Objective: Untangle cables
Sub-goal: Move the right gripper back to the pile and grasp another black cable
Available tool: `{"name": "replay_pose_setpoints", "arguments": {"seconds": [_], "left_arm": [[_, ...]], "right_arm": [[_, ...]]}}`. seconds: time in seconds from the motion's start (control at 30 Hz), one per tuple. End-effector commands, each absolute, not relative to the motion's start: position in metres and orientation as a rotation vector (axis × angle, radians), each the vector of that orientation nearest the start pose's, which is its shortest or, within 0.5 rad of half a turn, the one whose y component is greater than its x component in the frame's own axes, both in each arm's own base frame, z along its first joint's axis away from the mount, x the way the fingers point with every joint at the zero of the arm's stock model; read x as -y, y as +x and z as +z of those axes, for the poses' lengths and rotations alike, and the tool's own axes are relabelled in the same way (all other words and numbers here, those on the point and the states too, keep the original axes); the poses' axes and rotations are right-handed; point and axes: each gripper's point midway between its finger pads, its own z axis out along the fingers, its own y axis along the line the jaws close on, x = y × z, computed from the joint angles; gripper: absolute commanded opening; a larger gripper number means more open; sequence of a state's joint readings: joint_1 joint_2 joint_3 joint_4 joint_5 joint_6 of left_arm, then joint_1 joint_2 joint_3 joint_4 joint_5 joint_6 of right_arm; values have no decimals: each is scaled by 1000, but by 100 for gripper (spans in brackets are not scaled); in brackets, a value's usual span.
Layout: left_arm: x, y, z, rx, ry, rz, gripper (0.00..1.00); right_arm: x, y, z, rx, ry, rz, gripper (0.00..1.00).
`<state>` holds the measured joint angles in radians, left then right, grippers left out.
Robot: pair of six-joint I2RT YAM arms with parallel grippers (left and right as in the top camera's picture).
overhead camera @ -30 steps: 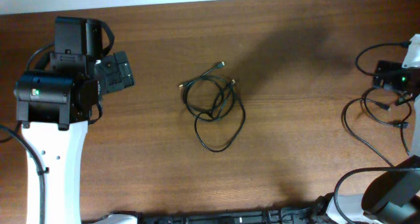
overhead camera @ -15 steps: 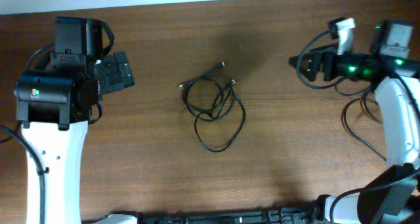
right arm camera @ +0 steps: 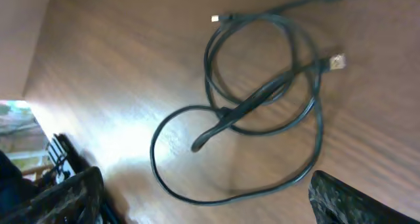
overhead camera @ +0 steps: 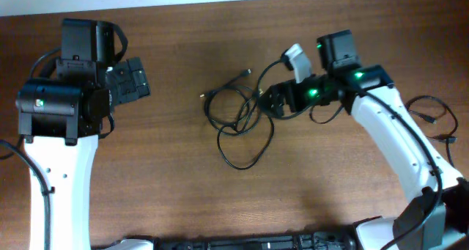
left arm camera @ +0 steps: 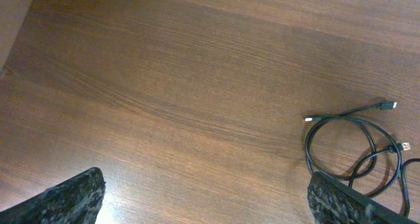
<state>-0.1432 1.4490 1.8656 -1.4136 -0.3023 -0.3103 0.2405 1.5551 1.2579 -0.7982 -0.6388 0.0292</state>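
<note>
1. My right claw hangs right of centre in the overhead view, its fingers spread wide.
2. Just beyond them the cables lie in one loose tangle, mid-frame on the wooden table.
3. Farthest off, at upper left, my left claw also gapes, well apart from the tangle.

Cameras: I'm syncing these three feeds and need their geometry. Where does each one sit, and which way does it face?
Overhead: fixed above the table, looking straight down; shows both arms, the left gripper, the right gripper and the cables.
Left wrist: on the left arm, looking obliquely across bare wood, cables at lower right; own fingers in the bottom corners.
Right wrist: on the right arm, close above the cables; own fingers in the bottom corners.
Shared: all three see the same cables.
</note>
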Motion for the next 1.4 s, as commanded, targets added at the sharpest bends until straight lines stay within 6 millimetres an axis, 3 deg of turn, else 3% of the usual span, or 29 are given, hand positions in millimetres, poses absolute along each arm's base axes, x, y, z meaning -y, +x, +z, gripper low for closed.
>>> {"name": "replay_pose_setpoints", "arguments": {"seconds": [0.0,0.17,0.23,0.27,0.33,0.43,0.57,0.83,0.93,1.13,1.27,1.37], "left_arm": [[-6,318,339,-2460,-340,190,99],[-6,318,339,-2460,-340,190,99],[-6,318,339,-2460,-340,190,99],[-6,318,339,-2460,-340,190,99],[-6,318,339,-2460,-340,190,99],[-6,318,339,-2460,-340,190,99],[-6,318,339,-2460,-340,190,99],[-6,318,339,-2460,-340,190,99],[-6,318,339,-2460,-340,190,99],[-6,318,339,-2460,-340,190,99],[-6,318,339,-2460,-340,190,99],[-6,318,339,-2460,-340,190,99]], "right_arm": [[-196,324,149,-2681,-406,851,99],[-223,301,127,-2762,-533,860,99],[-233,280,127,-2753,-711,900,99],[-237,258,123,-2754,-885,897,99],[-238,246,120,-2748,-1005,868,99],[-242,239,113,-2746,-1090,756,99],[-250,227,107,-2674,-1274,742,99],[-238,205,47,-2716,-1368,736,99],[-238,199,39,-2566,-1552,756,99],[-242,205,16,-2277,-1742,709,99],[-246,206,16,-2178,-1811,693,99],[-257,193,15,-2004,-1983,682,97]]}}
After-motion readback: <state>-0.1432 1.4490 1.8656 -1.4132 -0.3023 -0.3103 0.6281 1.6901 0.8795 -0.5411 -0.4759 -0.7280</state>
